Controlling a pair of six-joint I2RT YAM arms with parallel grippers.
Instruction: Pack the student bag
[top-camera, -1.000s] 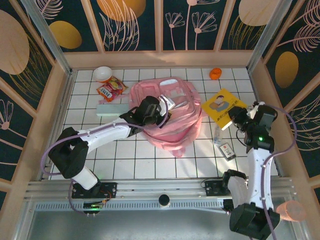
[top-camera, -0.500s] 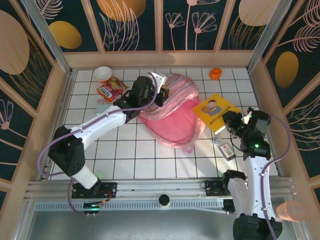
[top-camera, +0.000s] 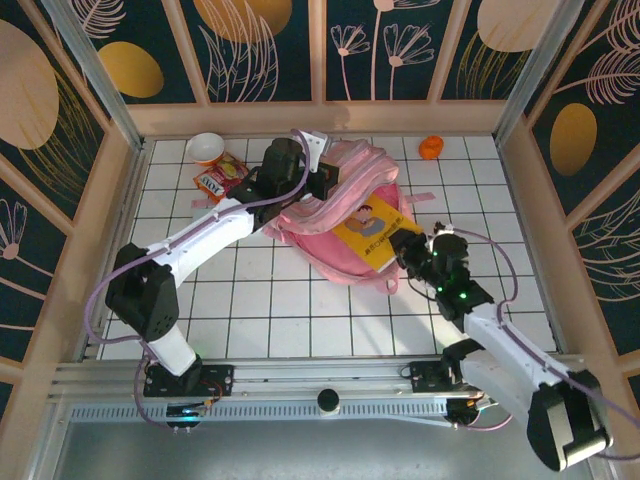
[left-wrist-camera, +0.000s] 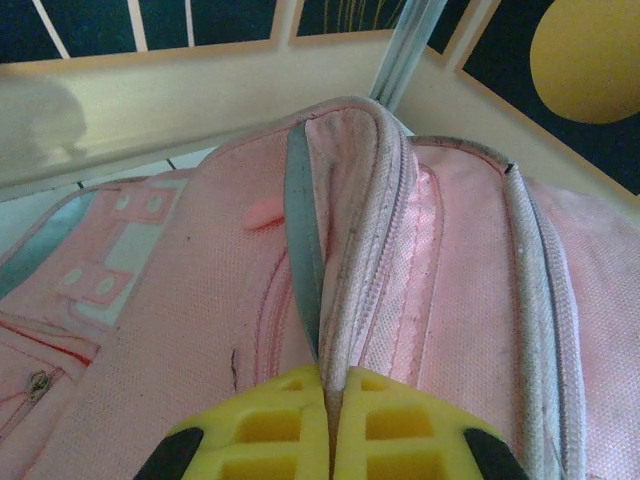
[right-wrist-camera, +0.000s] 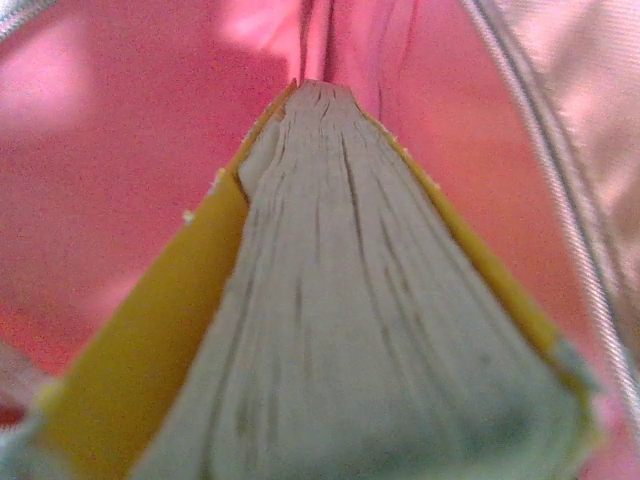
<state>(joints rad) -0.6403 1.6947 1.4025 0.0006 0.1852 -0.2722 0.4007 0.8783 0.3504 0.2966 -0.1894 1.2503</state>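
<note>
Pink fabric sits mid-way across the white-tiled tabletop (top-camera: 260, 310): the student bag (top-camera: 345, 258) lies there with its mouth held up at the far side. My left gripper (top-camera: 322, 178) is clenched on the bag's zipped rim, and in the left wrist view the yellow fingertips (left-wrist-camera: 260, 440) pinch that rim between them. My right gripper (top-camera: 415, 252) grasps the near corner of a yellow book (top-camera: 375, 228). The book's far end is inside the open bag, with pink lining on either side of it. A bowl (top-camera: 205, 148) and a snack packet (top-camera: 220, 180) rest by the far-left corner.
</note>
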